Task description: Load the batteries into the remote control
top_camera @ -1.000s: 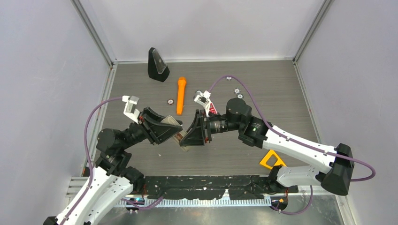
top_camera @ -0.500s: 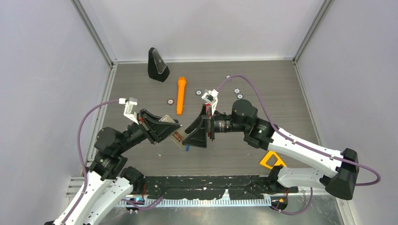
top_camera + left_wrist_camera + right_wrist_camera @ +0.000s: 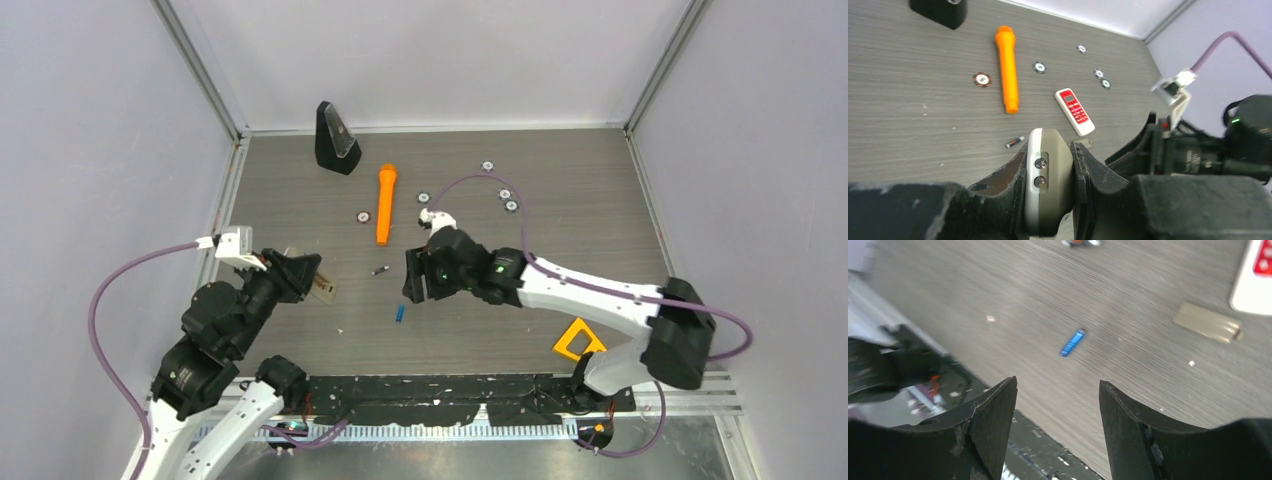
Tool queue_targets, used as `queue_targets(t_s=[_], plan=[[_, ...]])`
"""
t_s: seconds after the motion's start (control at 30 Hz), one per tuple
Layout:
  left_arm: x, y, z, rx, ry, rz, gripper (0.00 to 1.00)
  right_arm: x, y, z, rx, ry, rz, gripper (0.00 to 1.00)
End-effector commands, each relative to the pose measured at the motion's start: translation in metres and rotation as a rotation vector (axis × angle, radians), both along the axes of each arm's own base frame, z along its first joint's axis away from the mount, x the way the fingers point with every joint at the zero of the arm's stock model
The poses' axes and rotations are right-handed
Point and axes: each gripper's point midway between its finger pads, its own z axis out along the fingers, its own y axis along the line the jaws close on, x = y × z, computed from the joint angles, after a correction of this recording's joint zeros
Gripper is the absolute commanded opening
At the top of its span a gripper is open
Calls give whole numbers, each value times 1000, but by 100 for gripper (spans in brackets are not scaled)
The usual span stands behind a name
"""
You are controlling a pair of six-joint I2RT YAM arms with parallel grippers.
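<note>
My left gripper [image 3: 303,274] is shut on a grey-and-silver remote [image 3: 1048,175], held on its edge above the table's left part; it also shows in the top view [image 3: 322,290]. My right gripper [image 3: 413,279] is open and empty, its fingers [image 3: 993,415] above the table's near part. A blue battery [image 3: 399,313] lies on the table just below it, also in the right wrist view [image 3: 1072,342]. A dark battery [image 3: 379,270] lies between the grippers, also in the left wrist view [image 3: 1014,142]. A tan battery cover [image 3: 1207,322] lies flat near a white-and-red remote [image 3: 1075,111].
An orange microphone-shaped toy [image 3: 385,204] and a black wedge-shaped object [image 3: 336,138] lie toward the back. Several small round discs [image 3: 505,194] are scattered at the back right, one [image 3: 361,214] left of the orange toy. A yellow triangle [image 3: 579,340] lies at the near right.
The grippers, close together before, have parted. My left arm drew back left with the remote. My right gripper swung away and down, open. The blue and dark batteries now lie uncovered on the table.
</note>
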Motion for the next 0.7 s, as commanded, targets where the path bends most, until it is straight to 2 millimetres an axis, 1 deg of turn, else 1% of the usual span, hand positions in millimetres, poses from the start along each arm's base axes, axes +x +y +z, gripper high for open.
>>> queue_targets(t_s=[0.0, 0.1, 0.23, 0.37, 0.4, 0.43, 0.47, 0.5, 0.57, 0.67], plan=[[-1, 26, -2, 37, -20, 115, 0, 20, -7, -32, -156, 22, -212, 66], [-3, 28, -5, 32, -25, 120, 0, 23, 12, -56, -195, 63, -235, 66], [-3, 27, -8, 27, -39, 111, 0, 16, 35, -83, -240, 131, -225, 65], [-4, 26, -9, 27, -50, 104, 0, 11, 51, -101, -262, 177, -211, 63], [-4, 27, -10, 25, -52, 104, 0, 11, 54, -101, -259, 183, -213, 62], [-5, 27, -10, 24, -55, 104, 0, 10, 53, -110, -283, 200, -221, 61], [-5, 27, -10, 24, -57, 105, 0, 11, 55, -111, -286, 204, -225, 60], [-5, 28, -10, 22, -60, 108, 0, 9, 52, -120, -314, 221, -235, 60], [-5, 29, -11, 21, -63, 112, 0, 8, 51, -128, -337, 238, -245, 56], [-6, 30, -13, 24, -61, 116, 0, 6, 49, -138, -362, 255, -254, 46]])
